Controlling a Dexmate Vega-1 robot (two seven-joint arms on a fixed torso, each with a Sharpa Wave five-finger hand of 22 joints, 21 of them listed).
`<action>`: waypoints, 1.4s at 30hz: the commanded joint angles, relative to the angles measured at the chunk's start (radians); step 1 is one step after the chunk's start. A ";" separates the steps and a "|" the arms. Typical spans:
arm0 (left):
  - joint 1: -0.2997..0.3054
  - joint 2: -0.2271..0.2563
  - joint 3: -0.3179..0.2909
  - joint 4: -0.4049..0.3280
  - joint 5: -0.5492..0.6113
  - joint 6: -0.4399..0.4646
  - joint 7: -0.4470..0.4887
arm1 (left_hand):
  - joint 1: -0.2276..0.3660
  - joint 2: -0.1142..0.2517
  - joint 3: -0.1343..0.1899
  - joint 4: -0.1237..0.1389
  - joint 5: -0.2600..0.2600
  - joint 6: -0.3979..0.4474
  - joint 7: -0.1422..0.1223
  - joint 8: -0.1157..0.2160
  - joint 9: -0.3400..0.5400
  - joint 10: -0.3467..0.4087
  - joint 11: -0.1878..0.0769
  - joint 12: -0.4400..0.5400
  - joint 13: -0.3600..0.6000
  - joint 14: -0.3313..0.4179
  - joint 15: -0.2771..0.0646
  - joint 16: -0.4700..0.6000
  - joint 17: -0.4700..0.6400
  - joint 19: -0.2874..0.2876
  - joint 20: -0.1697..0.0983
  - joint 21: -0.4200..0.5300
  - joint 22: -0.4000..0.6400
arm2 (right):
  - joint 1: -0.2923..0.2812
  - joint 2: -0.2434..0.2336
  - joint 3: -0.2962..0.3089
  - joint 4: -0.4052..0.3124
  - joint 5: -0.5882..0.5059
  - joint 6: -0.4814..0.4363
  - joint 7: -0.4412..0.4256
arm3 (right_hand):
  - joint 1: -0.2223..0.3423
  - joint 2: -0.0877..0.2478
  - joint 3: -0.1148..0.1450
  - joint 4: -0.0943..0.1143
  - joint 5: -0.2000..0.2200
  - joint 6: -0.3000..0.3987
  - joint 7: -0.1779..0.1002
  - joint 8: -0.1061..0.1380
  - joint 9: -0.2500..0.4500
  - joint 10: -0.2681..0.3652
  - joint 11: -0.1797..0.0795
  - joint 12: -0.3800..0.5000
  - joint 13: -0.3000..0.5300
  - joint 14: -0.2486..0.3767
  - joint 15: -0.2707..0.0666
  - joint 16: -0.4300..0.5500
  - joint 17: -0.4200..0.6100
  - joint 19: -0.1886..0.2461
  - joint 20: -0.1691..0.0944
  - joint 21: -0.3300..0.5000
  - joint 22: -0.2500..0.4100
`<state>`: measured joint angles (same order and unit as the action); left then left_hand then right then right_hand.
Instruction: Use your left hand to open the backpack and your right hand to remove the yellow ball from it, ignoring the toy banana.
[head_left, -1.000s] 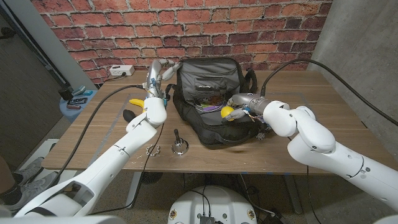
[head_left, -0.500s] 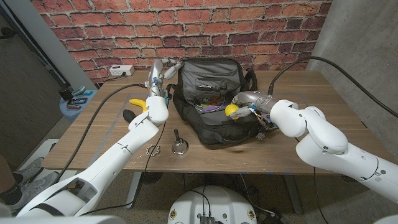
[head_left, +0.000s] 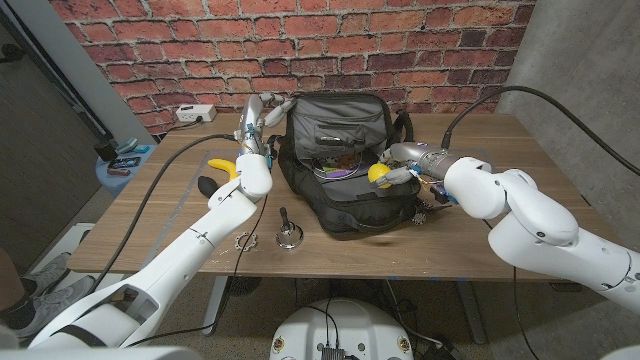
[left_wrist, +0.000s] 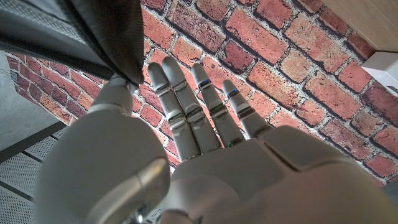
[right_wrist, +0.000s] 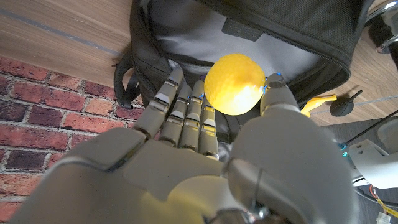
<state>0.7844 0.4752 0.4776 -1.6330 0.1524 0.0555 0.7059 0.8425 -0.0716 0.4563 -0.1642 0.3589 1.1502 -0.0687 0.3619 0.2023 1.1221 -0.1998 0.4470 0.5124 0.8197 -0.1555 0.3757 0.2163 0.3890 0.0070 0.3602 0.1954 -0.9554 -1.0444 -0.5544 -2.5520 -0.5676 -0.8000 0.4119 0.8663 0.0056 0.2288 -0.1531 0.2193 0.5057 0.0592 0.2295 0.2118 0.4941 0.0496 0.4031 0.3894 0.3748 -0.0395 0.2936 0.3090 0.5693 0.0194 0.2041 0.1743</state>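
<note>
The right hand holds the yellow ball pinched between thumb and fingers, over the open mouth of the backpack. In the right wrist view the ball sits against the fingers, with the thumb closing on its other side and the grey lining of the backpack just beyond it.

The left hand is at the backpack's upper corner on its own side, holding the flap up. In the left wrist view the thumb presses a fold of black fabric; the fingers reach straight up, close together, against the brick wall. Whether they touch the fabric I cannot tell.

The banana lies on the table beside the left forearm, outside the backpack, well apart from the right hand. A small metal stand sits on the table near the left arm, in front of the backpack.
</note>
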 joint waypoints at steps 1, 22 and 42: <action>0.000 -0.001 0.002 -0.003 0.003 0.008 0.006 | 0.123 0.116 -0.004 0.000 0.005 0.006 -0.003 -0.005 0.002 0.010 0.001 -0.003 0.005 0.000 0.002 -0.002 0.005 -0.001 -0.001 0.004 0.002 | -0.011 -0.064 0.047 -0.033 0.087 -0.042 -0.056 | 0.013 -0.002 -0.002 0.004 -0.003 0.010 0.001 -0.001 0.001 0.009 0.001 0.009 0.002 0.007 0.002 0.008 0.005 0.004 0.000 0.005 0.005; -0.011 -0.004 0.012 -0.006 0.015 0.016 0.006 | 0.125 0.116 -0.005 0.000 0.005 0.006 -0.002 -0.008 0.003 0.011 0.000 -0.009 0.008 -0.001 0.001 -0.003 0.007 -0.001 0.001 0.005 0.002 | -0.049 -0.199 0.139 -0.059 0.282 -0.104 -0.183 | 0.016 -0.001 -0.005 0.005 -0.006 0.015 0.000 -0.004 0.002 0.008 0.002 0.015 0.010 0.009 0.001 0.011 0.013 0.005 -0.001 0.005 0.005; -0.008 -0.012 0.030 -0.024 0.028 0.035 -0.002 | 0.126 0.117 -0.006 0.000 0.005 0.008 -0.002 -0.010 0.003 0.012 0.000 -0.013 0.012 0.001 0.000 -0.005 0.008 -0.002 -0.001 0.006 0.002 | -0.130 -0.276 0.247 -0.037 0.467 -0.143 -0.371 | 0.015 0.000 -0.010 0.007 -0.007 0.020 -0.001 -0.007 0.002 0.008 -0.003 0.021 0.017 0.013 -0.005 0.015 0.021 0.006 -0.001 0.004 0.005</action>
<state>0.7749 0.4666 0.4989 -1.6464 0.1723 0.0785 0.7103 0.8425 -0.0716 0.4563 -0.1642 0.3589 1.1501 -0.0687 0.3550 0.2021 1.1219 -0.1997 0.4362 0.5217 0.8198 -0.1554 0.3757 0.2209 0.3892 0.0072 0.3602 0.1955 -1.0402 -1.2792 -0.3687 -2.6046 -0.2043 -0.9273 0.1405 0.8702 0.0095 0.2233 -0.1475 0.2117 0.5163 0.0590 0.2236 0.2118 0.4941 0.0496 0.4181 0.4014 0.3780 -0.0427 0.3004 0.3275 0.5691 0.0194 0.2041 0.1743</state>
